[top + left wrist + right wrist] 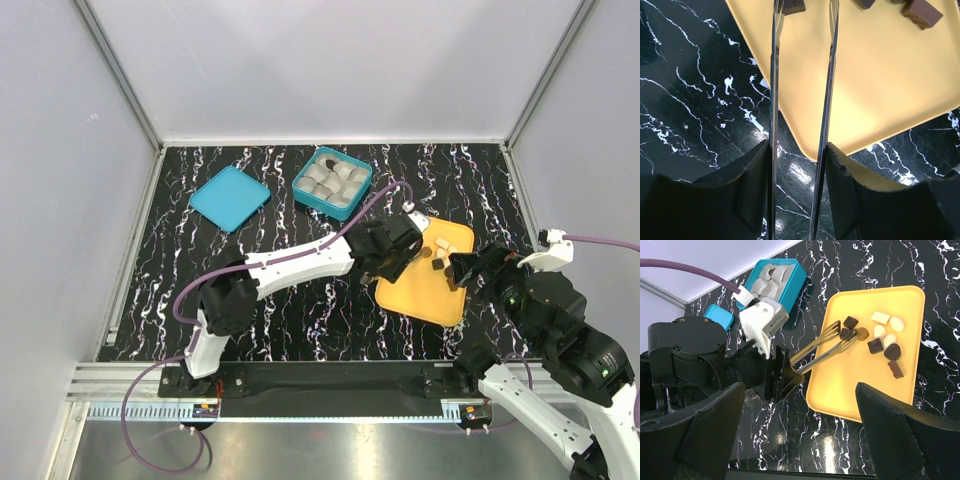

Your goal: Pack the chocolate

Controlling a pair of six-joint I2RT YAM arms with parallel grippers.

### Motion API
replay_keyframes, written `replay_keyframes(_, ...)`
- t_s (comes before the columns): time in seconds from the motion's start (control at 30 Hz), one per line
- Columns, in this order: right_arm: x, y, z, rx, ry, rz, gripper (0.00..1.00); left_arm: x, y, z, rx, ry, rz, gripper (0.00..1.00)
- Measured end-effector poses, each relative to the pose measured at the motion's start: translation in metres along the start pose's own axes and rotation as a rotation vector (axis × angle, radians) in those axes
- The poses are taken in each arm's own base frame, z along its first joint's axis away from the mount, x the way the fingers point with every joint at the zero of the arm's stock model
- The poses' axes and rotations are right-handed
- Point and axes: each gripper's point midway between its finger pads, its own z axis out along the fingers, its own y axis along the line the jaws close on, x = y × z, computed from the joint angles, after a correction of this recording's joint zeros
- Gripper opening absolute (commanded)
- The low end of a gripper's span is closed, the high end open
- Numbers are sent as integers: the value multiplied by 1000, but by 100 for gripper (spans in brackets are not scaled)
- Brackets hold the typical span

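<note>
Several chocolate pieces [875, 345], dark brown and pale cream, lie on the yellow tray [865, 382] at the right of the table [430, 295]. My left gripper [385, 250] is shut on metal tongs [774, 75], with the two blades held between its fingers [799, 160]. The tong tips [832, 332] reach over the tray and stand on either side of a dark piece [846, 333], which also shows in the left wrist view [792, 6]. My right gripper [462, 270] is open and empty, hovering above the tray's right edge.
An open blue box [332, 183] with several grey paper cups stands at the back centre, and also shows in the right wrist view [775, 280]. Its blue lid [229, 197] lies to the left. Grey walls enclose the black marbled table.
</note>
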Motion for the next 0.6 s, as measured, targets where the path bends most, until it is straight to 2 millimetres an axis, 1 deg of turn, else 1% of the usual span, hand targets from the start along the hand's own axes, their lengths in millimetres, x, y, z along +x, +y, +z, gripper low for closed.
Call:
replay_keyframes(0.17, 0, 0, 0, 1, -1, 0, 100, 1, 3, 2, -20, -1, -6, 49)
replay_keyframes(0.43, 0, 0, 0, 2, -2, 0, 100, 12, 4, 17, -34, 32, 0, 49)
replay_keyframes(0.6, -1, -1, -1, 0, -4, 1, 100, 13, 5, 19, -37, 35, 1, 49)
